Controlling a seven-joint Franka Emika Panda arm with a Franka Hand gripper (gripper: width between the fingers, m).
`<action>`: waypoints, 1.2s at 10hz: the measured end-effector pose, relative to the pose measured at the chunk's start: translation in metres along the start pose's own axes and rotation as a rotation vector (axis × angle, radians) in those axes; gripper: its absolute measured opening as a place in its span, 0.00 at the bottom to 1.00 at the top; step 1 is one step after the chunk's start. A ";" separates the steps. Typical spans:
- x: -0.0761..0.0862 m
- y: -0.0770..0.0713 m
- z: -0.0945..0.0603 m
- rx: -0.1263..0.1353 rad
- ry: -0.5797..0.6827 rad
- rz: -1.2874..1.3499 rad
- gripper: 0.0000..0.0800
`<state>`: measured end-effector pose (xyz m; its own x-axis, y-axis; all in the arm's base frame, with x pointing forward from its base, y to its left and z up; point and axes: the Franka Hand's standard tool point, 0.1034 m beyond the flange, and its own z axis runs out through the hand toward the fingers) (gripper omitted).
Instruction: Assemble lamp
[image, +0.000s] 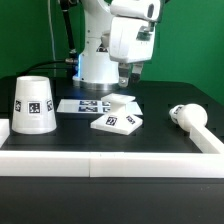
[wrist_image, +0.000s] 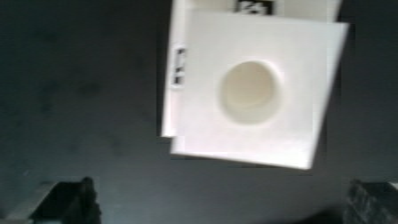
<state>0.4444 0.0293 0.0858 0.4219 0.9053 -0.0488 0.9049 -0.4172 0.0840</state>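
Shade (image: 35, 103): big smooth white tapered cup, stands on the black table (image: 160, 140) at the exterior view's left. Flat-topped angular base (image: 118, 119), matte white with an oval hole, lies mid-table beside the marker board (image: 85, 105), bare table around its edges. Round-headed bulb (image: 188, 115) lies right, by the white rail (image: 100, 158). Gripper (image: 127, 78) hovers above the base, fingers (wrist_image: 68, 202) wide apart.

Smooth matt wht plastic base (wrist_image: 294, 70), shade (image: 34, 104), bulb (image: 187, 116); matt blk table (image: 60, 137).
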 end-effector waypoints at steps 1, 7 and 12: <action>0.000 0.000 0.000 0.001 -0.002 -0.003 0.88; -0.011 0.005 0.013 0.017 -0.014 0.009 0.88; -0.015 -0.003 0.032 0.043 -0.022 0.012 0.88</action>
<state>0.4373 0.0145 0.0542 0.4336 0.8984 -0.0695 0.9011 -0.4317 0.0416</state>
